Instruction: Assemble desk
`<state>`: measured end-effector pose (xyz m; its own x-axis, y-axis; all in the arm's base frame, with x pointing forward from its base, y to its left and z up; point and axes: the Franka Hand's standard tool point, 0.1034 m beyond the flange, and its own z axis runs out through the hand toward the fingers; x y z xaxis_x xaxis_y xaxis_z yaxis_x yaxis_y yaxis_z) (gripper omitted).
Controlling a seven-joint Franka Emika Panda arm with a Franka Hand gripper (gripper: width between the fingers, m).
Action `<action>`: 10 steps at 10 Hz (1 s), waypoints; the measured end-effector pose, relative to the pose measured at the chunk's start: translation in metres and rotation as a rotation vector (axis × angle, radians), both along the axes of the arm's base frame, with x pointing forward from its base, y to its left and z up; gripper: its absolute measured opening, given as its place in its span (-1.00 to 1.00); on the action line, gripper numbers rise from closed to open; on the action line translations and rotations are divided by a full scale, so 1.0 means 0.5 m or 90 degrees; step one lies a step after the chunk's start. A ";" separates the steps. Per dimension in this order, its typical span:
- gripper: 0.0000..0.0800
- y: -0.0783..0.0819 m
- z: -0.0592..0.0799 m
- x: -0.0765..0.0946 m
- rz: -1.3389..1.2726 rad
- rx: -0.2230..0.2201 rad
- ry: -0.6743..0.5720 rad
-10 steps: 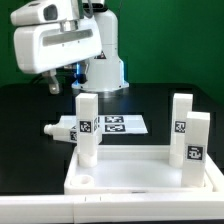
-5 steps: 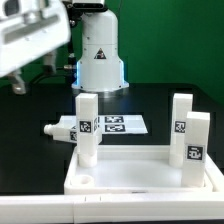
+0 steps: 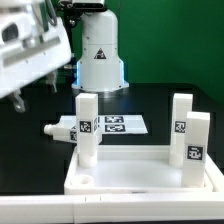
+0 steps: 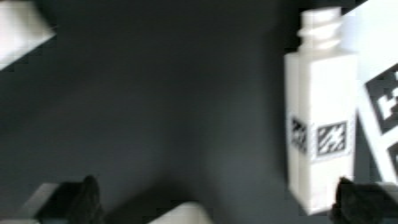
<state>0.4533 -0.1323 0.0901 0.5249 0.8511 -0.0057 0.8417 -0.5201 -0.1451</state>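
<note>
Exterior view, from its left: the arm's white wrist housing [image 3: 30,45] hangs high over the black bench [image 3: 30,120], well clear of every part below, a pincer finger showing below it. Lower down, one white leg [image 3: 60,129] lies on its side on the bench, its threaded end toward the exterior view's left. Just beside it, a second leg [image 3: 87,128] stands upright at the rear left corner of the white tabletop [image 3: 135,176], a tray with a raised rim at the near edge of the bench; a round empty socket [image 3: 86,180] shows at its front left corner. Behind the tray, the marker board [image 3: 122,125] lies flat, with the white conical robot base [image 3: 99,55] farther back. Toward the exterior view's right, two more legs stand upright at the tray's right side, one at the rear [image 3: 181,118] and one nearer the camera [image 3: 196,146], each bearing a black-and-white tag.

Wrist view: the pincer [image 4: 228,195] stands released, its two dark fingertips [image 4: 75,196] spread wide with the lying leg's near end and the tip of another white part showing between them. The lying leg [image 4: 320,110] is apart from both tips, beside a corner of the marker board [image 4: 381,100].
</note>
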 end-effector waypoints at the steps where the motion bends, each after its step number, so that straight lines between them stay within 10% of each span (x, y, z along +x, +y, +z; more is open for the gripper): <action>1: 0.62 0.010 -0.021 -0.013 0.006 -0.006 0.003; 10: 0.62 0.091 -0.111 -0.112 0.019 -0.056 -0.031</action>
<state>0.3972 -0.0866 0.0347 0.5013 0.8634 -0.0569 0.8616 -0.5041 -0.0586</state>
